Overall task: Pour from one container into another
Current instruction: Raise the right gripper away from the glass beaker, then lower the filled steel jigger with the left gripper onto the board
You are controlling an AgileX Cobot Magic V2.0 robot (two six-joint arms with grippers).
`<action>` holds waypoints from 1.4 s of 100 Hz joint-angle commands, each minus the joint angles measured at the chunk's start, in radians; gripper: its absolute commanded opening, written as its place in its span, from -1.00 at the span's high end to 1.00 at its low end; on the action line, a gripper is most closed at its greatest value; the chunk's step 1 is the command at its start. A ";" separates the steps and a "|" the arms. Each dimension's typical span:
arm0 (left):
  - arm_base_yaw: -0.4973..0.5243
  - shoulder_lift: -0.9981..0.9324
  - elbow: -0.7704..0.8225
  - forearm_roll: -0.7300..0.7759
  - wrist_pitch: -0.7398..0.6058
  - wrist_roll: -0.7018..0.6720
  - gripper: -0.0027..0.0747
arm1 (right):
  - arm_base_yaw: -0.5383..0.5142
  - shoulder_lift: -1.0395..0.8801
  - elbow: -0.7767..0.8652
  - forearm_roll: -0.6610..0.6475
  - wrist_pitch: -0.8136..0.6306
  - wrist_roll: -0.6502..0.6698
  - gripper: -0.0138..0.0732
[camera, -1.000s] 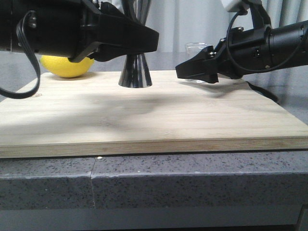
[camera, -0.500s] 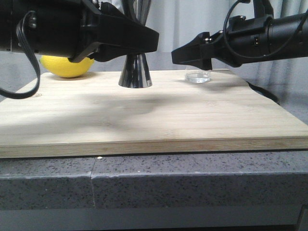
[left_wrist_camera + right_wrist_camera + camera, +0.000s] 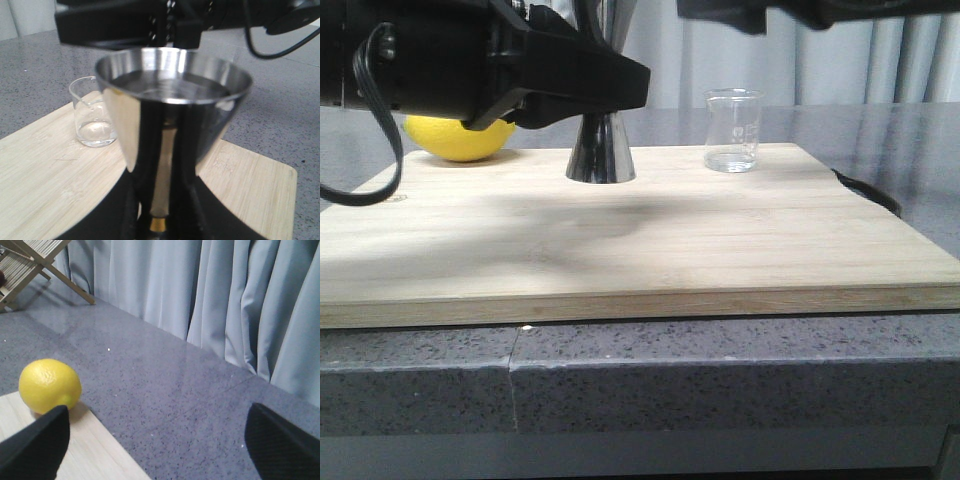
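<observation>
Beaker point(image 3: 732, 130) stands upright on the board point(image 3: 620, 240), toward its far right side, free of any gripper; a little clear liquid sits at its bottom. In the left wrist view the beaker point(image 3: 92, 120) shows beside and behind the jigger, not touching it.

Jigger point(image 3: 602, 140) is held upright above the board, mid-far, between lemon point(image 3: 460, 137) and beaker. Its upper cup holds liquid, seen in the left wrist view point(image 3: 172, 100); gold band at the waist is visible low in that view.

Left gripper point(image 3: 160, 220) is at the jigger's waist, black fingers point(image 3: 187, 200) on either side of the narrow part, narrow gap, looks clamped on it. In front view the left gripper's dark fingers cover the jigger's middle.

Right gripper point(image 3: 155, 440) is raised high, above the beaker, only its underside at the top edge in front view point(image 3: 750, 12). Fingers point(image 3: 35, 440) spread wide, nothing between them; its cam looks out over lemon point(image 3: 50, 385), board corner, grey counter point(image 3: 165, 390) and curtain point(image 3: 210, 300). A wooden rack point(image 3: 30, 265) stands at the far corner.
</observation>
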 commanded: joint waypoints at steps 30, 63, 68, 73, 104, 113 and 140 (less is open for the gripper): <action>0.109 -0.043 -0.032 -0.034 -0.126 -0.010 0.98 | -0.007 -0.188 -0.033 0.034 -0.052 0.005 -0.79; 0.178 -0.043 -0.030 -0.013 -0.134 -0.010 0.98 | -0.005 -0.266 -0.033 -0.031 -0.044 0.074 -0.79; 0.186 -0.043 -0.030 -0.001 -0.134 -0.010 0.98 | -0.005 -0.270 -0.033 -0.035 -0.044 0.078 -0.79; 0.190 -0.043 -0.030 0.010 -0.134 -0.010 0.98 | -0.005 -0.270 -0.033 -0.036 -0.044 0.078 -0.79; 0.190 -0.043 0.002 0.010 -0.136 -0.006 0.98 | -0.005 -0.270 -0.033 -0.046 -0.040 0.080 -0.79; 0.190 -0.043 0.014 0.008 -0.144 -0.001 0.98 | -0.005 -0.270 -0.033 -0.045 -0.040 0.080 -0.79; 0.190 -0.039 0.014 0.006 -0.150 0.030 0.98 | -0.004 -0.270 -0.033 -0.049 -0.040 0.119 -0.79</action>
